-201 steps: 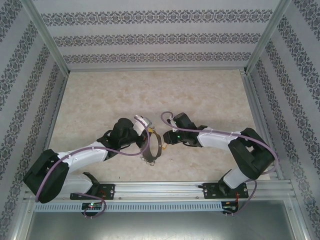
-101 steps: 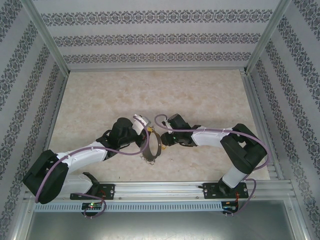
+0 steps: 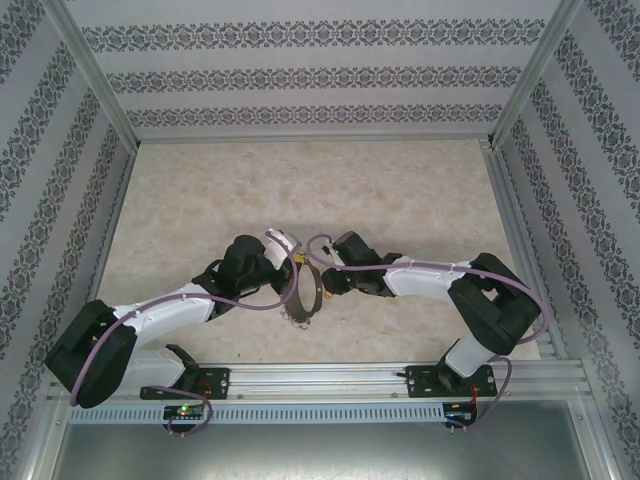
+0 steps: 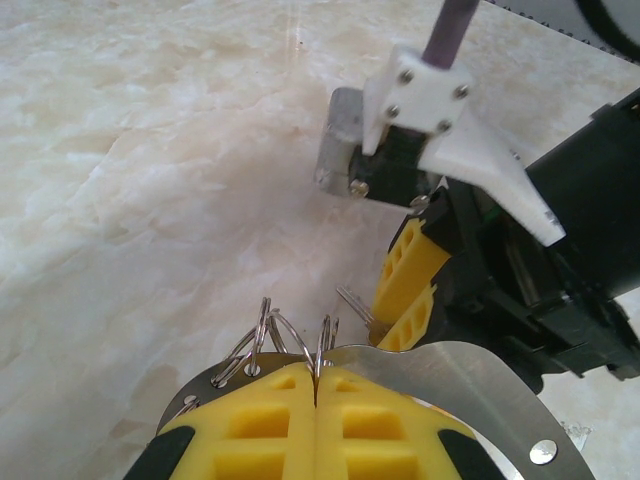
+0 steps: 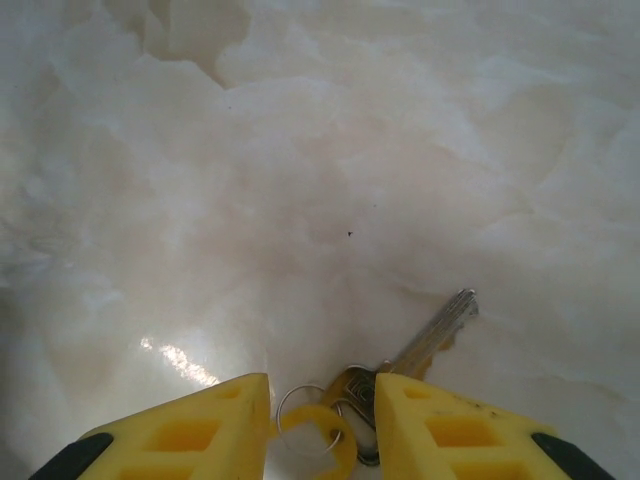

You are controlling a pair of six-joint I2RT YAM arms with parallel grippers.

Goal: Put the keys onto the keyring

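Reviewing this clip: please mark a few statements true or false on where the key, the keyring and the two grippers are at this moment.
1. The left gripper is shut on the keyring. True.
2. The key lies loose on the marble, away from both arms. False: it sits between the fingers of the right gripper, with its blade pointing outward.
3. The keyring lies by the far wall. False: it is in the left gripper, near the front edge of the table, with the right gripper close beside it.
4. Small wire rings fringe the keyring's rim. True.
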